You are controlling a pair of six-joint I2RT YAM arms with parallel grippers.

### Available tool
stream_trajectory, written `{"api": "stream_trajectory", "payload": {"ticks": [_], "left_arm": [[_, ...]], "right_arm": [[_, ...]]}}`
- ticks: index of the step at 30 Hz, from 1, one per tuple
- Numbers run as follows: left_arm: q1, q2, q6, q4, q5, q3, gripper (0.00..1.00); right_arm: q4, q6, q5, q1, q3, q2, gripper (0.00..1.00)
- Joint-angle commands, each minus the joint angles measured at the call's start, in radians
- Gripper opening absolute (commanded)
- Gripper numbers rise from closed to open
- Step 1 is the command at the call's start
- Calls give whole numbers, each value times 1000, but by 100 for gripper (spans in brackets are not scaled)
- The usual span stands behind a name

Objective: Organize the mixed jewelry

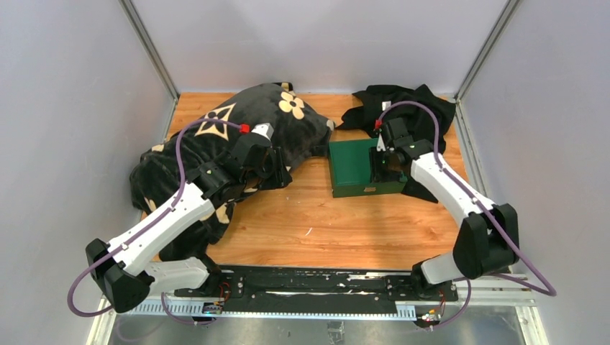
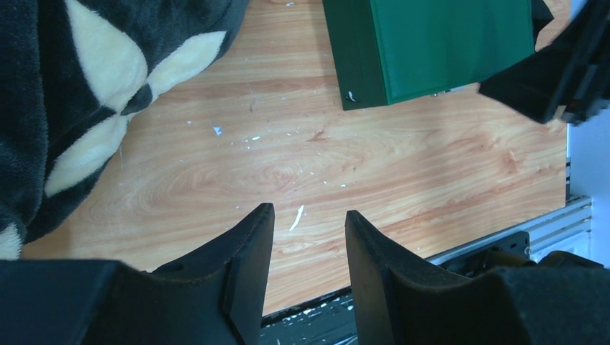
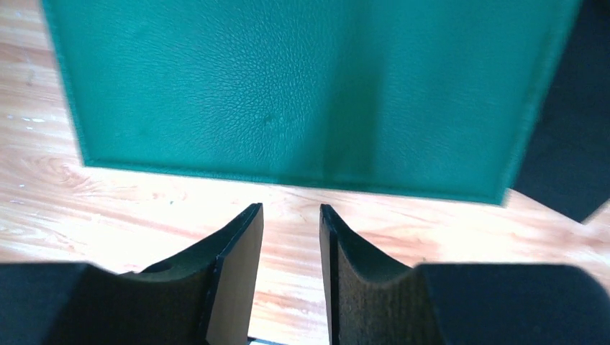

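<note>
Top external view shows a green jewelry box (image 1: 356,167) lying shut on the wooden table (image 1: 316,230), between a black and cream plush blanket (image 1: 216,154) on the left and a dark cloth (image 1: 406,108) at the far right. No loose jewelry shows in any view, so whether pieces lie inside the box or under the fabrics cannot be told.

Hanging over the right part of the box lid is the right gripper (image 1: 380,167); its wrist view shows the fingers parted by a narrow gap with nothing between them, just off the near edge of the lid. The left gripper (image 2: 306,237) hovers above bare table beside the blanket, its jaws spread and holding nothing.

The box looks stiff, with a grained, leather-like skin that should give the pads fair friction, though the flat lid offers little to pinch. The lid's overhanging edge at the front seems the sensible place to take hold, perhaps with the other arm steadying the body, since a light box may slide. Any jewelry would likely be small, slippery and easily tangled.
</note>
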Motion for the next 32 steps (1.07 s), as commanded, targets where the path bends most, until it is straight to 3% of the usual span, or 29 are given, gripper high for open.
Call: {"api": "stream_trajectory", "payload": {"ticks": [1, 4, 8, 16, 20, 32], "left_arm": [[-1, 3, 24, -34, -38, 75, 46], [-1, 3, 55, -63, -71, 154, 46], [-1, 13, 92, -122, -159, 281, 48], [-1, -20, 207, -172, -435, 492, 49], [-1, -89, 285, -101, -579, 442, 54], [-1, -170, 318, -67, -575, 374, 56]], "right_arm": [[-153, -46, 98, 12, 212, -143, 42], [-148, -93, 179, 12, 336, -244, 45], [-58, -118, 267, 12, 367, -398, 49], [108, -102, 446, 12, 172, -687, 52], [116, -83, 534, 12, 98, -776, 55], [99, -30, 593, 12, 80, -786, 58]]}}
